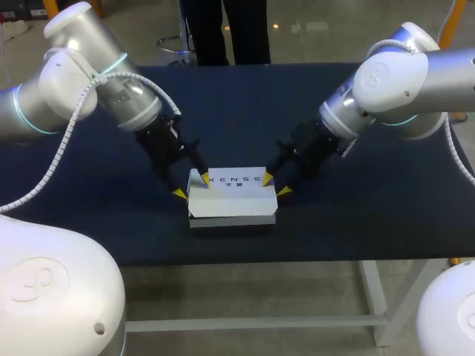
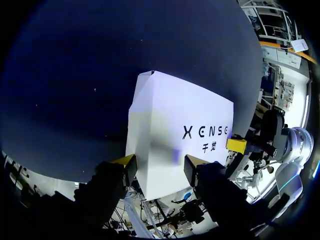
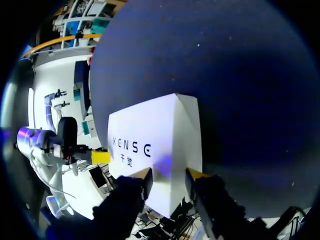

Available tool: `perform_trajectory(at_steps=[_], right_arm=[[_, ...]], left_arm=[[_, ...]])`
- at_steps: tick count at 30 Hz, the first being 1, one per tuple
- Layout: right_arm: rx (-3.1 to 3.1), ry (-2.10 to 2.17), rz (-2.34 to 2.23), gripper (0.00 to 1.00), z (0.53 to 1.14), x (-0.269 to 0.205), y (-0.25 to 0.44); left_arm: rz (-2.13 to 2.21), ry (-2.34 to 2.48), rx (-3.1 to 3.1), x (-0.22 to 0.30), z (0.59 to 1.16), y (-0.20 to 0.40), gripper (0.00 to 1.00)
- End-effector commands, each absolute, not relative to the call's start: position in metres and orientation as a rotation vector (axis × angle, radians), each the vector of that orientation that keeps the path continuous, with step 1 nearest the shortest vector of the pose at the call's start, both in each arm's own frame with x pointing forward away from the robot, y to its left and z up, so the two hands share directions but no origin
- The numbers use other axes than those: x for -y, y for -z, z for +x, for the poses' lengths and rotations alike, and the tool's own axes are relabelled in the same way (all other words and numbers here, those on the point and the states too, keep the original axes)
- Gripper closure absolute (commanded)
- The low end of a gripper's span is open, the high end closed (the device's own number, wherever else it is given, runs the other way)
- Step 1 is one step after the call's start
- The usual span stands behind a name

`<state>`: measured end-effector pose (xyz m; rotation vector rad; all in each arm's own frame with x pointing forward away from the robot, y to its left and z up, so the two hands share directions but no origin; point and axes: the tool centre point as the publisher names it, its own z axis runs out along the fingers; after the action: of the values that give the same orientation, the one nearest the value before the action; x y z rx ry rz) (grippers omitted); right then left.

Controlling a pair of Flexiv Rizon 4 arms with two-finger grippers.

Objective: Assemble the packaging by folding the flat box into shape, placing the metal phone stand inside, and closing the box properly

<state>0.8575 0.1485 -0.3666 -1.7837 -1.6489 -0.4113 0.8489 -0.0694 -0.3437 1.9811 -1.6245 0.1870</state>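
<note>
Two grippers sit at the ends of one white box (image 1: 232, 194), which lies flat on the dark blue table (image 1: 237, 104), near the middle of its front edge, with the printed face up and the lid not fully closed. The left gripper (image 1: 191, 185) is at the box's left end, its fingers (image 2: 126, 164) spread apart: one yellow tip is at the outer edge of the top face, the other is over that face nearer the print and throws a small shadow on it. The right gripper (image 1: 275, 185) is at the right end, likewise spread. In the right wrist view its tips straddle the edge where the top face meets the end wall, one over each. Neither pair pinches the box from two sides, and whether the tips press on the card I cannot tell. Each wrist view also shows a yellow tip of the other arm at the box's far end
</note>
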Motion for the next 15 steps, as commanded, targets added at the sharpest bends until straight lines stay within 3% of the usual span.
perform_trajectory(at_steps=[1,15], right_arm=[[1.646,0.397,-1.774,0.53,0.8615,-0.1499,0.3644],[1.627,0.362,-1.766,0.52,0.8653,-0.1514,0.3602]], left_arm=[[1.974,-0.151,1.622,0.0725,0.8564,0.3416,0.37],[1.975,-0.099,1.597,0.0734,0.8598,0.3369,0.38]])
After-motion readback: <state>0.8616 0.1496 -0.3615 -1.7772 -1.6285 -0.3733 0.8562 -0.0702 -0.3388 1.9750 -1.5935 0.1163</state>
